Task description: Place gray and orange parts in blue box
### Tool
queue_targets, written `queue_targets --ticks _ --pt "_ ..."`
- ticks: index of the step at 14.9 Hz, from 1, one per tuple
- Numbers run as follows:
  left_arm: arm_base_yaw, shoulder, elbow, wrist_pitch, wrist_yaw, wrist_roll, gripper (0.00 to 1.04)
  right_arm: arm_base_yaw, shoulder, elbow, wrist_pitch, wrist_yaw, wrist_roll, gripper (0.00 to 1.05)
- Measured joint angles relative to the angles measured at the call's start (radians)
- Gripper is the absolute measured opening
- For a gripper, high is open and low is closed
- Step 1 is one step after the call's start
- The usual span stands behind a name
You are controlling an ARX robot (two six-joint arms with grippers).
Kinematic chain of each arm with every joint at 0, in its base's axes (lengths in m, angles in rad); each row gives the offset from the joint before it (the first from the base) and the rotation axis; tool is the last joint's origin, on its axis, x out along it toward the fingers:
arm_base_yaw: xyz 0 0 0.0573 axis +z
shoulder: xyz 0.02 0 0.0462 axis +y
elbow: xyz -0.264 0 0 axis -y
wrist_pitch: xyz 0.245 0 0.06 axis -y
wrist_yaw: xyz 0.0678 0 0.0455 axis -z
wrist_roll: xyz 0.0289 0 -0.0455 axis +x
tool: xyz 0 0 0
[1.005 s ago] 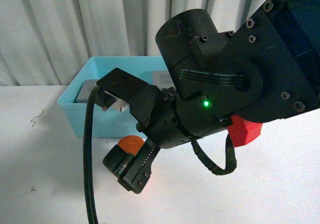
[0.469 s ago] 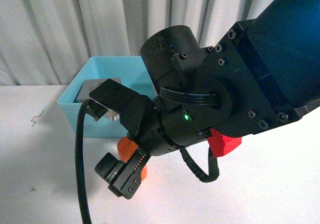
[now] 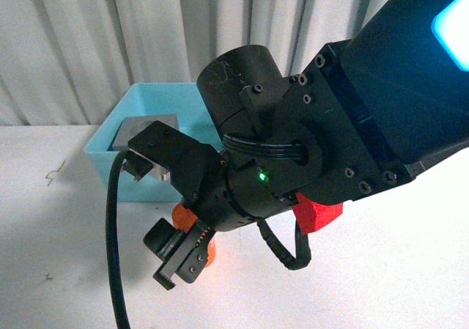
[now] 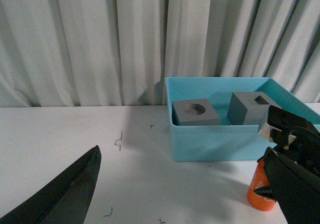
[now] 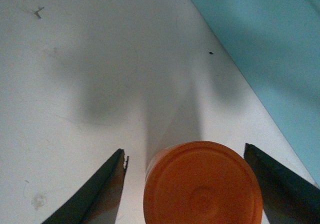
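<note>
1. The right end effector (image 5: 184,148) is open wide, with a dark finger on each side of the orange cylinder (image 5: 202,184); bare tabletop shows between only the left finger and the cylinder, so it has hold of nothing
2. The orange cylinder stands upright on the white tabletop (image 3: 58,256), outside the blue box (image 4: 215,144) and just in front of its near wall, near the middle of that wall
3. In the front view the right arm fills most of the picture: one finger of its end effector lies in front of the box wall, the other hangs low over the tabletop, and patches of orange show between them
4. Both gray cubes sit inside the blue box, side by side and apart; the gray cube with the round recess (image 4: 196,113) is on the left and the gray cube with the square recess (image 4: 252,107) on the right, each with its recess facing up
5. In the front view only one gray cube can be seen in the box, since the arm hides the rest of the inside
6. Of the left end effector (image 4: 75,190) both dark fingers show, raised above bare tabletop well to the left of the box; it is open wide
7. A red part (image 3: 316,215) peeks out from behind the right arm, mostly hidden
8. A pale pleated curtain (image 4: 100,44) hangs behind the tabletop and the box
</note>
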Motion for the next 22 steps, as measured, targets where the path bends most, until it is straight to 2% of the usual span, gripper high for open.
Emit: queue_targets --ticks 2,3,6,8,11,14,17,22 --pt "0.000 0.000 0.000 0.000 0.000 0.000 0.98 0.000 -0.001 0.000 0.008 0.013 0.002 0.49" --pt "0.000 0.000 0.000 0.000 0.000 0.000 0.98 0.000 -0.019 -0.021 0.064 0.034 0.000 0.48" --pt "0.000 0.000 0.000 0.000 0.000 0.000 0.98 -0.035 -0.259 -0.109 0.171 -0.027 0.138 0.48" --pt "0.000 0.000 0.000 0.000 0.000 0.000 0.98 -0.128 -0.375 -0.004 0.217 0.009 0.186 0.47" --pt "0.000 0.000 0.000 0.000 0.000 0.000 0.98 -0.214 -0.265 0.149 0.159 0.080 0.214 0.47" --pt "0.000 0.000 0.000 0.000 0.000 0.000 0.98 -0.168 -0.067 0.244 0.063 0.085 0.244 0.47" --pt "0.000 0.000 0.000 0.000 0.000 0.000 0.98 -0.110 -0.021 0.353 0.036 0.098 0.262 0.47" --pt "0.000 0.000 0.000 0.000 0.000 0.000 0.98 -0.113 0.114 0.385 -0.006 0.164 0.328 0.47"
